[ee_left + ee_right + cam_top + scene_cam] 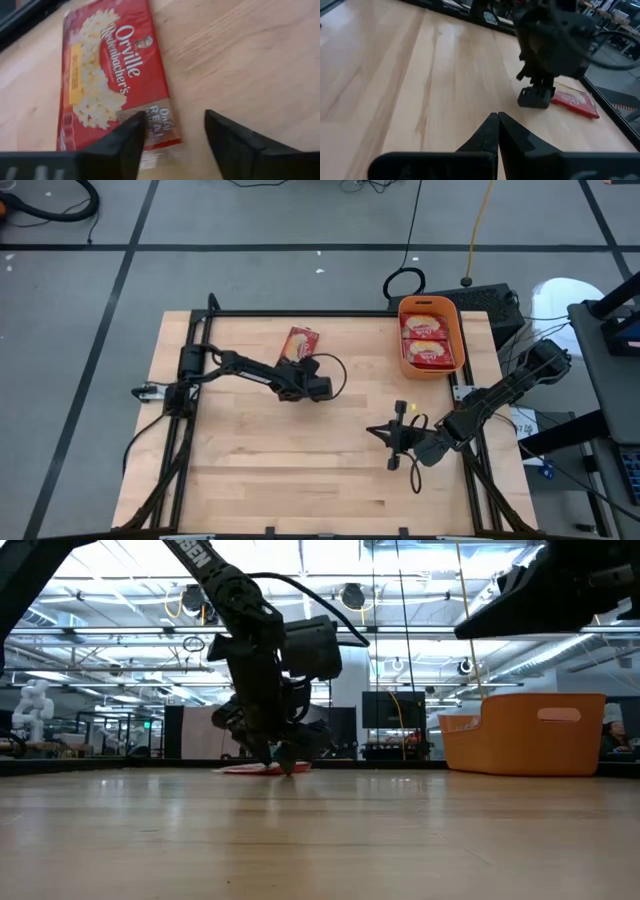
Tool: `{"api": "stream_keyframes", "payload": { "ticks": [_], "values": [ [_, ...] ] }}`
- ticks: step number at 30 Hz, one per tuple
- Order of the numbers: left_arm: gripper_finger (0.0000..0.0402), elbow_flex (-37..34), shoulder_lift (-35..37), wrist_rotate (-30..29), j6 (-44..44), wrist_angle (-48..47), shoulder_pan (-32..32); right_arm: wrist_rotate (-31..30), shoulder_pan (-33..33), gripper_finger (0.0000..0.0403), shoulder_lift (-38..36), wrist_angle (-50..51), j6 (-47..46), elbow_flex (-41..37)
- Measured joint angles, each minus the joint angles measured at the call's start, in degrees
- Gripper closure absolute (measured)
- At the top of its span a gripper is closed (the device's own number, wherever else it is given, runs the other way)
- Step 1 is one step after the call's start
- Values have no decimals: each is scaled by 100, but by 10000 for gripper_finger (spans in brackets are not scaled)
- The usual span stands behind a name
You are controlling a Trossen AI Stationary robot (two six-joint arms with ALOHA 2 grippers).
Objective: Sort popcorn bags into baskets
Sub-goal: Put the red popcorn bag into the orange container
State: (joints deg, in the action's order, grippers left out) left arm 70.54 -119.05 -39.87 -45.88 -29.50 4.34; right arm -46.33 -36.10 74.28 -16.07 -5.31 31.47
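One red popcorn bag lies flat on the wooden table, toward its far side, and shows as a thin red strip in the low view. My left gripper is open, pointing down at the bag's near end. One finger is over the bag's corner and the other over bare wood. The orange bin stands at the far right with two red bags inside. My right gripper is shut and holds nothing, right of centre. My left gripper stands low over the bag's near end from above, slanting toward the far edge, with the bag's corner between its open fingers. I cannot tell whether a finger touches the bag. The bag lies flat on the table.
A black metal frame runs along the table's far edge and sides. Cables and a dark box sit behind the bin. Bare wood spreads across the table's near half and between the two arms.
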Motion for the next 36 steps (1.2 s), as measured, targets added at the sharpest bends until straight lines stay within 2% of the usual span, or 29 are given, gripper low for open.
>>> {"api": "stream_keyframes", "payload": {
  "ticks": [3,8,9,15,19,24,26,29,31,32,34,36],
  "values": [
    [247,1,-37,-51,48,-8,-86,0,0,403,0,-82,51,-1],
    [375,-28,-56,-198,189,-49,-277,4,0,403,0,-189,66,1],
    [387,-30,-59,-223,227,-60,-325,4,0,403,0,-193,67,1],
    [397,7,19,-123,658,-120,-832,4,8,403,0,-209,149,1],
    [399,9,252,86,960,-62,-1562,-6,9,403,0,-89,151,1],
    [399,16,374,-76,2117,285,-2499,-4,9,403,71,178,152,1],
    [399,16,374,-64,2288,405,-2806,20,11,402,198,98,261,-1],
    [398,16,374,-163,2233,614,-3054,550,158,389,539,-358,630,166],
    [398,16,374,-255,2169,716,-3135,1019,258,369,843,111,667,567],
    [398,16,374,-277,2153,779,-3161,1059,285,356,1035,495,618,847],
    [398,18,374,-280,2192,922,-3202,980,305,328,1460,1286,522,1384],
    [398,18,374,-278,2286,1094,-3228,657,306,300,1865,1882,518,1850]
  ]
}}
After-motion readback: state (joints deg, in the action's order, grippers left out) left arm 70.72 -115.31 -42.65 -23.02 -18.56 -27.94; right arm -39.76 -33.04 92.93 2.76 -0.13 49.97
